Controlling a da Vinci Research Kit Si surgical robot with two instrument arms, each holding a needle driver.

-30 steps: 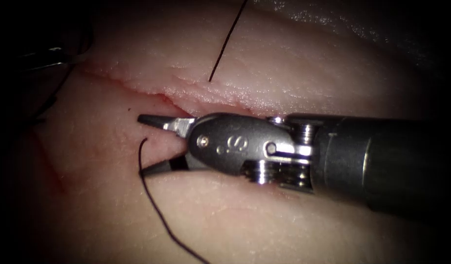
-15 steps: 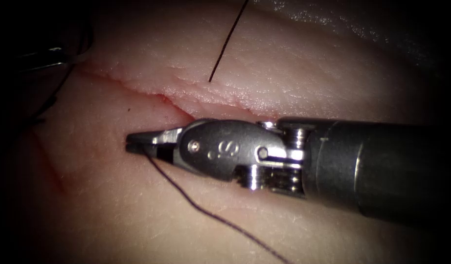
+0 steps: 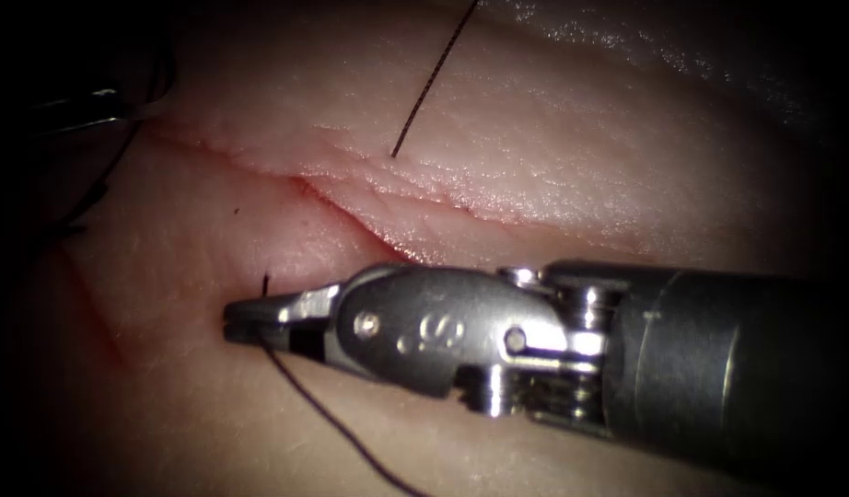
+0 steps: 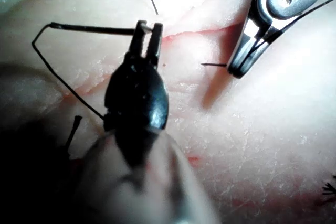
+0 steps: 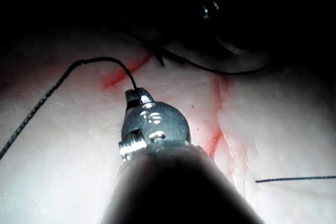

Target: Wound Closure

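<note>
Below the cut (image 3: 351, 207), right tool (image 3: 245, 324) clamps thread (image 3: 323, 414) trailing toward 5 o'clock; left tool (image 4: 147, 30) grips needle.

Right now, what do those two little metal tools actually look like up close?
The right arm's tool has slim silvery jaws on a rounded grey metal wrist stamped with small markings, shiny pins and pulleys, and a thick dark shaft. The left arm's tool looks darker: two thin prongs on a glossy black bulb-shaped wrist.

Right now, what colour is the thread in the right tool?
Dark, nearly black thread; right tool grips it, clearest in the endoscope view.
</note>
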